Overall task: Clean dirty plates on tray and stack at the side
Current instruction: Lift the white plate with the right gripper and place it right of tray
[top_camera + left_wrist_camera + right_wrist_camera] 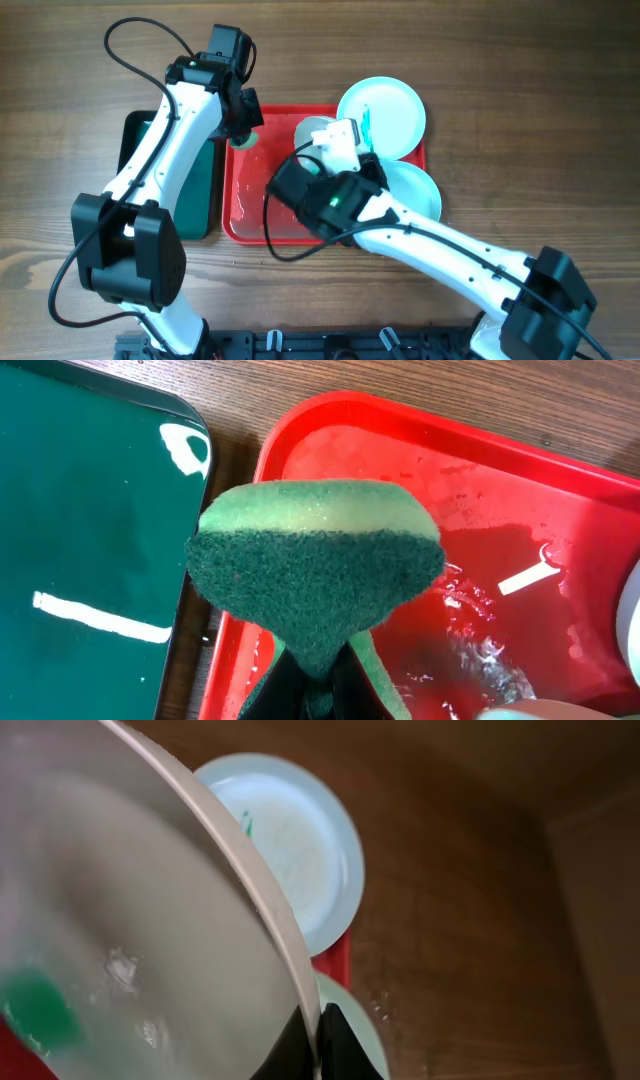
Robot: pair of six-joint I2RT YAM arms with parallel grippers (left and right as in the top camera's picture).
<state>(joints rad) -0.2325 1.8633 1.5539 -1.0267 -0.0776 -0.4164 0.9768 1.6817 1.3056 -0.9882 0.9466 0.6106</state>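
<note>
My right gripper (338, 140) (318, 1042) is shut on the rim of the white plate (312, 130) (150, 940) and holds it tilted above the red tray (250, 215) (480, 510). The plate looks wet. My left gripper (243, 135) (320, 695) is shut on a green sponge (315, 575) over the tray's far left corner, a little left of the white plate. An aqua plate with a teal scribble (385, 115) (290, 840) lies at the tray's far right corner. A second aqua plate (420, 190) (350, 1020) lies by the tray's right edge, partly under my right arm.
A dark green tray (200, 190) (80, 510) lies right beside the red tray on its left. The red tray's floor is wet. Bare wooden table surrounds both trays. My right arm crosses the tray's near right part.
</note>
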